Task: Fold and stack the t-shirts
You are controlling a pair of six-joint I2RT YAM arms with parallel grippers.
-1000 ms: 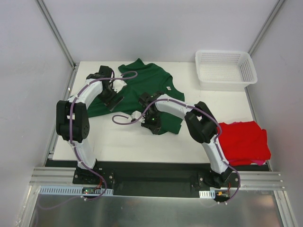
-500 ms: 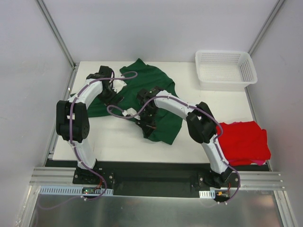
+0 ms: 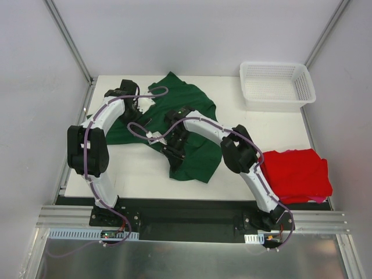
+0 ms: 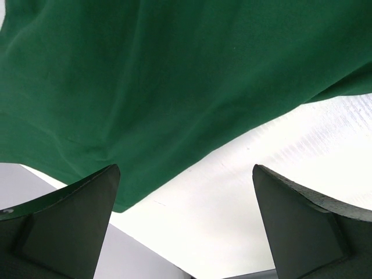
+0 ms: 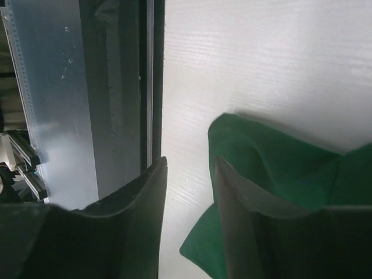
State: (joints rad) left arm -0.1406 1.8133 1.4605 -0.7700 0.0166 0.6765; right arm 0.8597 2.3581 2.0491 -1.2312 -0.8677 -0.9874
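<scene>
Two shirts are lying on the table (image 3: 133, 180). The red shirt (image 3: 296, 174) is sitting at the near right corner, well apart from both grippers. Your right gripper (image 3: 176, 145) is hanging at the near hem of the green shirt (image 3: 197, 104), jaws slightly parted and empty, cloth just beside one finger. Farther back, your left gripper (image 3: 141, 106) is hovering spread wide over that shirt's left half, so the right is nearer the hem.
</scene>
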